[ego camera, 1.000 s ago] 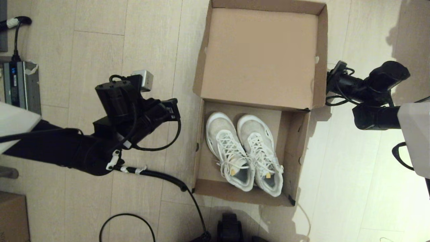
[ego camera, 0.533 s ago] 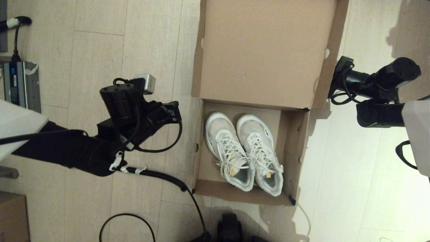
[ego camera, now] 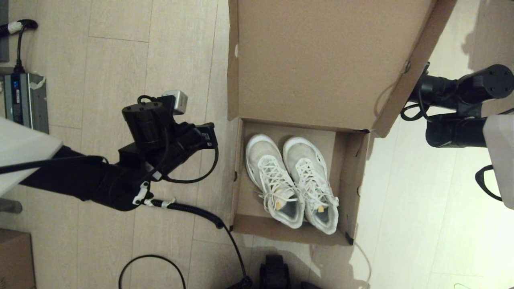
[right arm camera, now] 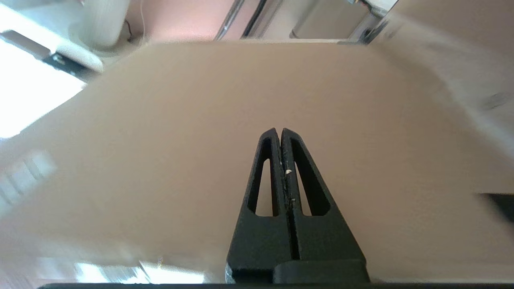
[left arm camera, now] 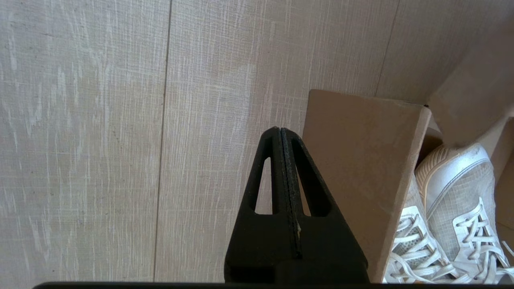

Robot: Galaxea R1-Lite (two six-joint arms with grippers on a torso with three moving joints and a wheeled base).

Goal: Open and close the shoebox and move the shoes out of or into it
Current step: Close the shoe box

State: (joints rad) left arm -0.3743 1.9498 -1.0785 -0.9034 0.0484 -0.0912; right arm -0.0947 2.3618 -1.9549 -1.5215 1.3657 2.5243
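Where the pale wood-grain plank floor (ego camera: 120, 60) fills the head view, the shoebox (ego camera: 353, 172) stands at centre, toward 12 o'clock. It is plain brown matte cardboard, nearly square, with black tape at two corners. Its hinged lid (ego camera: 317, 60) is raised at 12 o'clock, the inner face showing smooth and bare.

Shoes (ego camera: 291, 182): a pair, white mesh with white laces and thick white soles, lying side by side inside the shoebox, touching, toes toward 12 o'clock, small yellow-orange marks at the openings.

Left gripper (left arm camera: 281, 136): black, tapered fingers pressed flat together, nothing held; it hangs over the floor at 9 o'clock of the shoebox, just beside its outer wall.

Right gripper (right arm camera: 280, 134): black, fingers likewise closed on nothing, set against the outer face of the lid at 2 o'clock; it touches the card.

Sundries: black cables (ego camera: 192, 208) at 7 o'clock, a grey electrical unit (ego camera: 24, 102) at 9 o'clock, and a smaller brown carton (ego camera: 14, 261) at 8 o'clock.
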